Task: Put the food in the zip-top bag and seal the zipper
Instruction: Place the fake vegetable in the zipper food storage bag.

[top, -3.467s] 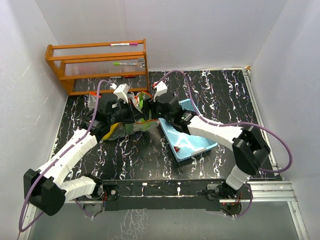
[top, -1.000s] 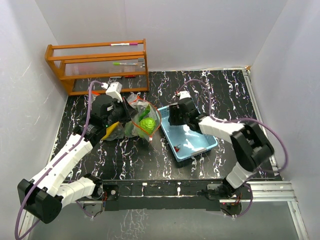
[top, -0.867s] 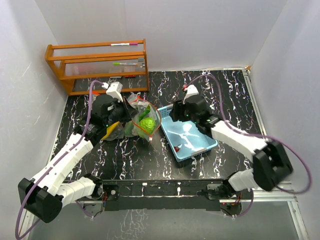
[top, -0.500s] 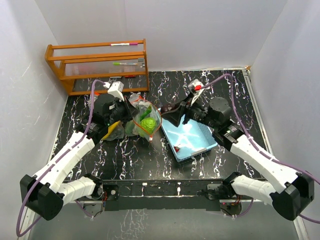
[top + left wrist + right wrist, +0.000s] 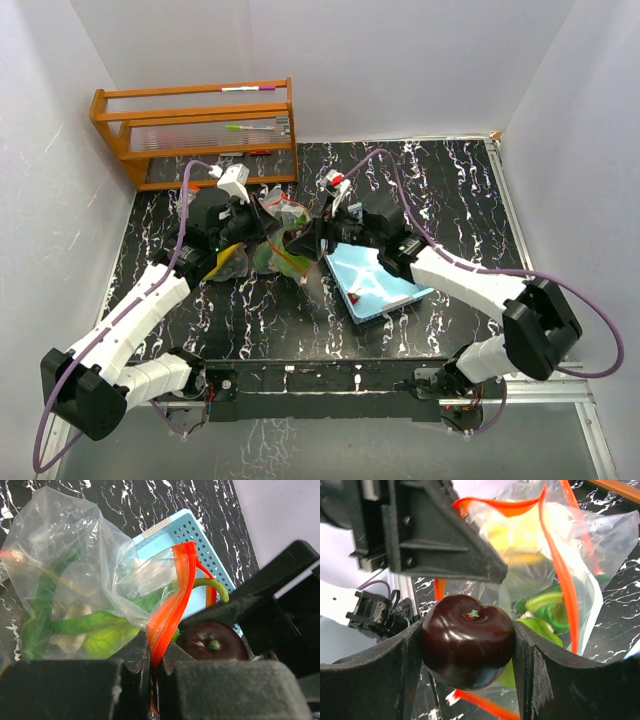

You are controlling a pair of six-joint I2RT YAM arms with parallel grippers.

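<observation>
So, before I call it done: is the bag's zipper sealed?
No, the zipper gapes in an open loop behind the ball in the right hand.

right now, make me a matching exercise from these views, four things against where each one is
1 dark purple ball
2 zipper
3 green pepper-like piece
4 wooden rack

A pinched in the left gripper
B far left corner of the table
C clamped in the right gripper
D inside the zip-top bag

Pairs: 1-C, 2-A, 3-D, 4-B
</observation>
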